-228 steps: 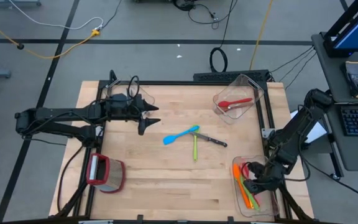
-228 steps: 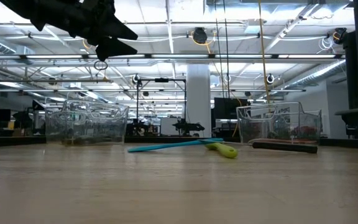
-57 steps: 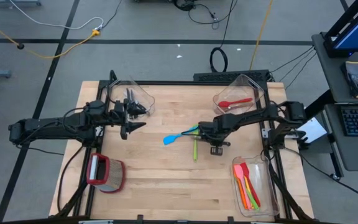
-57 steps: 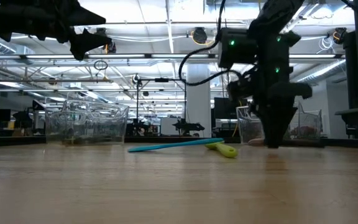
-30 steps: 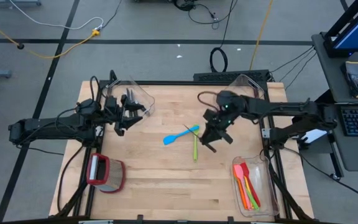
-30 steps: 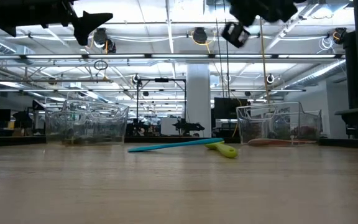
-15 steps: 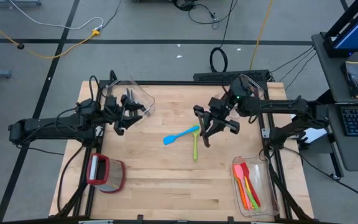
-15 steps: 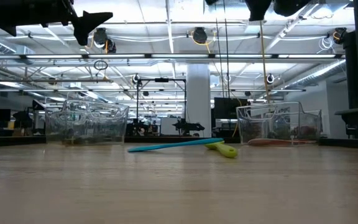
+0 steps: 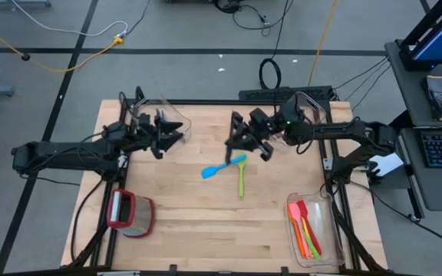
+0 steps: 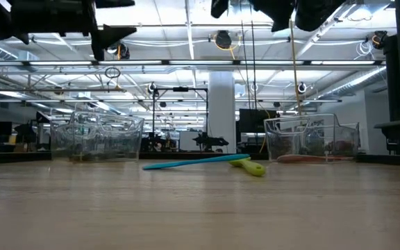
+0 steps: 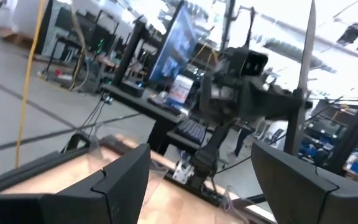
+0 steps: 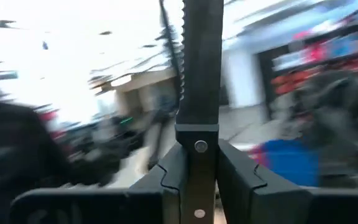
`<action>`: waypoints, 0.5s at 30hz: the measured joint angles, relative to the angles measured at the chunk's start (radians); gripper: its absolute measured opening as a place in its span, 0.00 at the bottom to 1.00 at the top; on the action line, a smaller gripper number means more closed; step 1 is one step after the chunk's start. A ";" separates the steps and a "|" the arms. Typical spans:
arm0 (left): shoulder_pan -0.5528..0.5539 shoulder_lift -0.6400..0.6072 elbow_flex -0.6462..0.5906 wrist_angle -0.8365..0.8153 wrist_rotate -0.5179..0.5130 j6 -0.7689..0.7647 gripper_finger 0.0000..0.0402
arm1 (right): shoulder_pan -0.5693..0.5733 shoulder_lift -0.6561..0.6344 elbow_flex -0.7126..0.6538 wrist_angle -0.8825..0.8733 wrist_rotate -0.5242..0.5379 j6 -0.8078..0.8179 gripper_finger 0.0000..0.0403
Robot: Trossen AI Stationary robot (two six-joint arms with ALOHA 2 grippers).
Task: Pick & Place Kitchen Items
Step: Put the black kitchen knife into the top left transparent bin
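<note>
- Fingers point(image 12: 166, 177) of the right gripper point(image 9: 244, 139) are clenching on a black-handled knife point(image 12: 199, 68); in the right wrist view its serrated blade is standing up between the two dark fingers.
- Right gripper is hanging above the upper middle of the table point(image 9: 198, 230) in the high view, just above the blue spatula point(image 9: 222, 167), and it is not touching the wood.
- Left gripper point(image 9: 171, 132) is staying released, with its fingers point(image 11: 120, 180) spread wide and nothing between them.
- It is hanging at the upper left of the high view, over the left clear bin point(image 9: 176, 115), where some dark utensils are lying.
- Blue spatula is lying near the centre of the table, and the green spatula point(image 9: 241, 178) is lying just beside it on its right; I cannot tell if their ends are touching.
- In the low view both are lying flat on the wood, the blue one point(image 10: 186, 162) pointing to the left and the green one point(image 10: 252, 167) on the right.
- Red spoon point(image 9: 290, 126) is lying in the upper right bin point(image 9: 313, 107).
- Orange, red and green utensils point(image 9: 304, 230) are lying together in the lower right bin point(image 9: 327, 257).
- Red-rimmed container point(image 9: 129, 213) is standing at the lower left of the table, well apart from both grippers.
</note>
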 joint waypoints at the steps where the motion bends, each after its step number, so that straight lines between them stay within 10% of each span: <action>1: 0.000 0.016 0.002 0.001 -0.006 -0.007 0.71 | 0.000 0.003 0.000 -0.010 0.052 -0.020 0.12; 15: 0.000 0.214 0.101 0.005 -0.042 0.057 0.71 | 0.017 0.004 0.000 -0.238 0.757 -0.196 0.12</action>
